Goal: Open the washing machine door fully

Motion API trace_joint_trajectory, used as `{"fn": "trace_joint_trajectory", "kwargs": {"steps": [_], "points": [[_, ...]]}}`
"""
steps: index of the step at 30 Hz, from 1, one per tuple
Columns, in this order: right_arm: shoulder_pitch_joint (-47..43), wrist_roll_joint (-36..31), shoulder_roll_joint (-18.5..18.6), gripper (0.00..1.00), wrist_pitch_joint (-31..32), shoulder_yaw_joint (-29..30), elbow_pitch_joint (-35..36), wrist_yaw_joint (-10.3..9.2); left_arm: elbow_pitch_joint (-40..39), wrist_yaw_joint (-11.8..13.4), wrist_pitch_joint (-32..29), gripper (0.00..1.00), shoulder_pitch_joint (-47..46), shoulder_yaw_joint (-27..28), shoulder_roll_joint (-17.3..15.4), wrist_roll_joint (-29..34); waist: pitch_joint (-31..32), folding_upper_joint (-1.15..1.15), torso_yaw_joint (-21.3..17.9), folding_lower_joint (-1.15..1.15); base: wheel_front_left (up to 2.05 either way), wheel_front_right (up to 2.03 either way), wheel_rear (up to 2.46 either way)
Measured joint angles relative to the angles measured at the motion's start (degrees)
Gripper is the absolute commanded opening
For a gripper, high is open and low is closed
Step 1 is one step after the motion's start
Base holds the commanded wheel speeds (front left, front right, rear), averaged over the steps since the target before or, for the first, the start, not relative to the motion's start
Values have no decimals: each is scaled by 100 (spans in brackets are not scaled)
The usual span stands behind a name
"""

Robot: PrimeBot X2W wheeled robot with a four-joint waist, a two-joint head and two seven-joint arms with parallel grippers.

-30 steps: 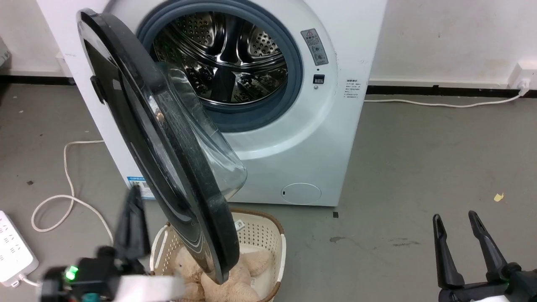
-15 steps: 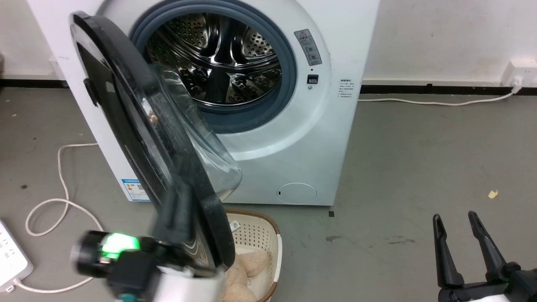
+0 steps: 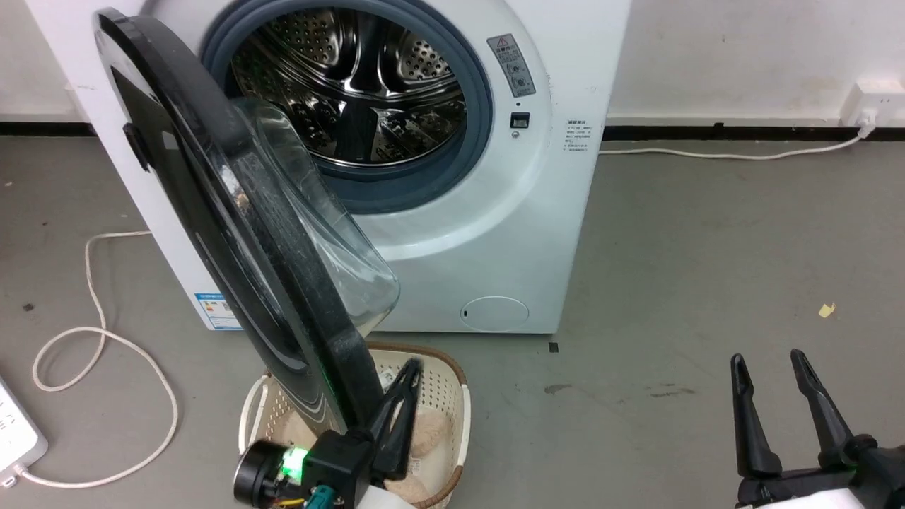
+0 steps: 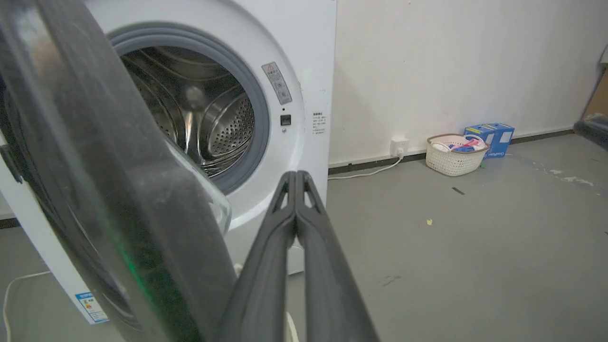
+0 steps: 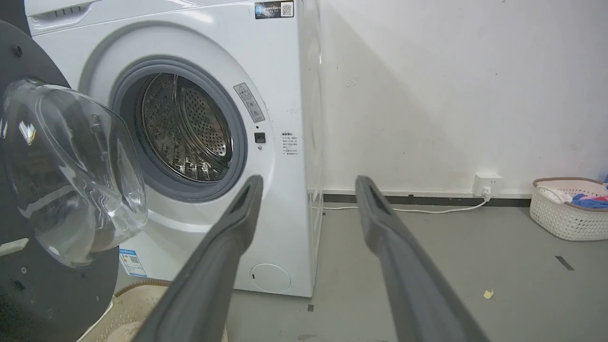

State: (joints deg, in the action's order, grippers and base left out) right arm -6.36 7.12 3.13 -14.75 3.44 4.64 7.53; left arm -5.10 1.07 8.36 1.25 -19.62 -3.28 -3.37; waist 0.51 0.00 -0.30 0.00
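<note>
Washer [image 3: 495,233] showing white; door [image 3: 233,240] gleaming glossy black around clear glass; gasket [image 3: 482,127] showing grey; drum [image 3: 368,78] shining silver, hole-dotted; basket [image 3: 442,385], six o'clock, showing cream lattice.

1. One washing machine [image 3: 565,233], upper centre of the head view.
2. One washing machine door [image 3: 177,177], at its left.
3. One steel drum [image 3: 353,92].
4. One round flap [image 3: 495,313], low on the machine's front.
5. Two grippers, two dark fingers each: left gripper [image 3: 410,367] at bottom centre, right gripper [image 3: 766,355] at lower right.
6. Two laundry baskets: near basket [image 3: 456,396] at the bottom of the head view, far basket [image 4: 453,161] at the right of the left wrist view.
7. One blue box [image 4: 491,133], beside the far basket.
8. Two white cables: left cable [image 3: 88,268], right cable [image 3: 742,157].
9. One wall socket [image 3: 864,113], upper right.
10. One power strip [image 3: 18,438], lower left edge.
11. One yellow scrap [image 3: 826,309], right.
</note>
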Motion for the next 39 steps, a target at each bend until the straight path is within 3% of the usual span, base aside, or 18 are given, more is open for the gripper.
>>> {"fn": "trace_joint_trajectory", "kwargs": {"steps": [7,17,32,39], "points": [[20,9,0,100,0,-24,-35,0,768,182,-24,0,-10,227,-9,-148,-82,0,3,1,0,0,0],[22,53,0,100,0,-67,-113,0,1141,190,130,0,-38,326,-91,-255,-122,0,260,1,0,0,0],[9,109,-4,100,0,-190,-176,0,927,466,31,0,-29,831,-517,-428,-92,0,1318,0,0,0,0],[169,21,-5,100,0,-334,-171,0,732,611,-36,0,-40,1451,-838,-731,-422,0,1675,0,0,0,0]]}}
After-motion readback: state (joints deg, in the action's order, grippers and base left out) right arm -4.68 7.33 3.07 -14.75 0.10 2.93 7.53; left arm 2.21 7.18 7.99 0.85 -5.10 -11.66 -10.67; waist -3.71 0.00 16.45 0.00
